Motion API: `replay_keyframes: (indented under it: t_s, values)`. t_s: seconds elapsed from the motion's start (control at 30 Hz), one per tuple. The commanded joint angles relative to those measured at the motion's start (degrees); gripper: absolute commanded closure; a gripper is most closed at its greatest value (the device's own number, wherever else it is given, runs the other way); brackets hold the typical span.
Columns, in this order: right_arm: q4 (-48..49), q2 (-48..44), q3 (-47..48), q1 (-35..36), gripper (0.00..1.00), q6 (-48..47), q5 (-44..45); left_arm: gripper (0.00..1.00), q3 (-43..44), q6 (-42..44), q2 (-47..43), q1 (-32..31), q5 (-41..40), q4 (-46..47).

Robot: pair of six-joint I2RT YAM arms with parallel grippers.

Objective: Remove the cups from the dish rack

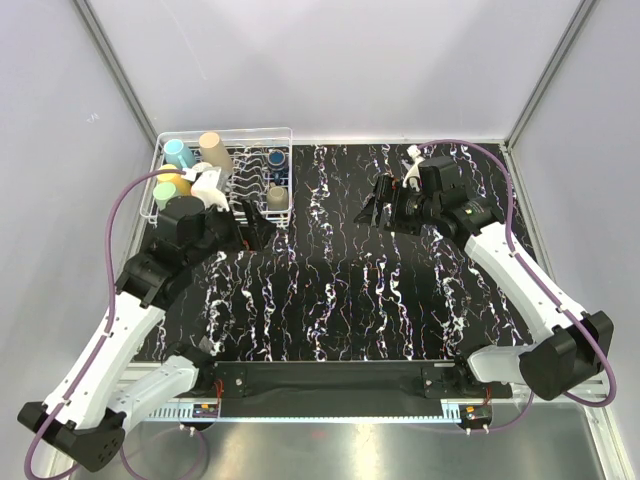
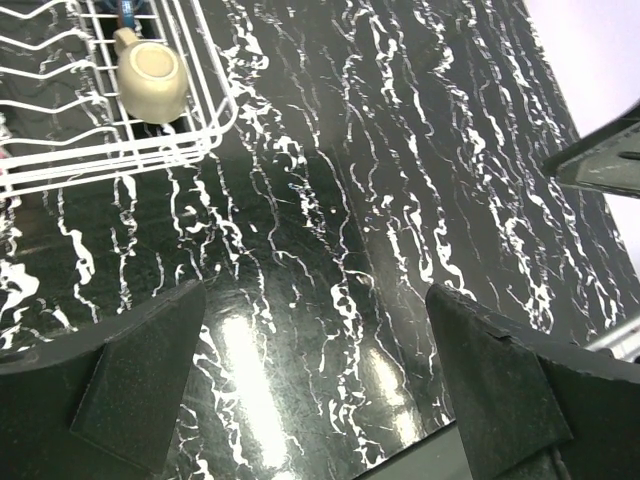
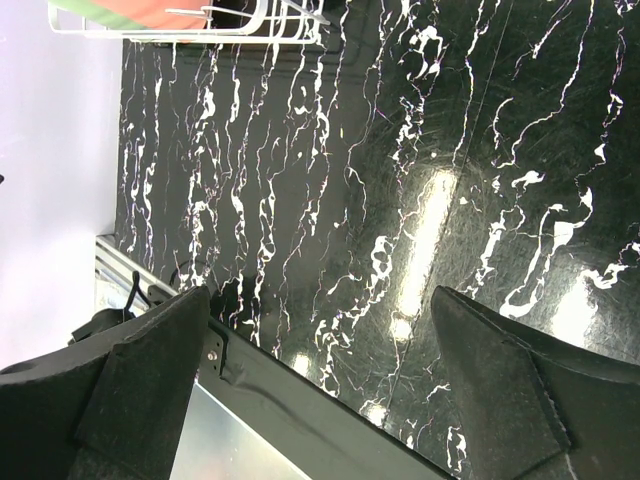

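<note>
The white wire dish rack (image 1: 226, 131) stands at the table's far left. It holds a cyan cup (image 1: 176, 151), a tan tumbler (image 1: 212, 150), a yellow mug (image 1: 172, 180), a green tumbler (image 1: 162, 194), a pinkish cup, a navy mug (image 1: 276, 157) and a grey-brown mug (image 1: 277, 197). My left gripper (image 1: 258, 233) is open and empty just in front of the rack's near right corner. In the left wrist view (image 2: 320, 370) the rack corner (image 2: 215, 122) and the grey-brown mug (image 2: 150, 76) show. My right gripper (image 1: 370, 213) is open and empty above the table, right of the rack (image 3: 265, 25).
The black marbled tabletop (image 1: 340, 290) spreads between the arms. Grey walls close the back and sides. The table's metal front rail (image 3: 270, 390) shows in the right wrist view. A pinkish cup and a green tumbler show in the rack at that view's top edge.
</note>
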Motion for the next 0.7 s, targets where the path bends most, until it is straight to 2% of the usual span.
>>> replay_keyframes:
  t_s: [0.0,0.27,0.4,0.67]
  values:
    - [2.31,-1.81,2.76,0.03,0.00,0.37,-0.55,0.01,3.52,1.53,0.49,0.25,-4.46,0.33]
    - [3.27,-1.90,2.50,-0.06,0.00,-0.16,-0.81,0.01,15.89,5.21,9.62,1.12,-20.98,-4.85]
    - [4.24,-3.39,1.36,0.03,0.00,-2.44,-1.08,0.01,20.64,7.33,16.30,6.73,-20.74,-4.94]
    - [7.23,-5.33,-2.24,0.03,0.00,-2.36,-1.51,0.01,27.51,4.96,29.92,18.34,-17.48,-5.12]
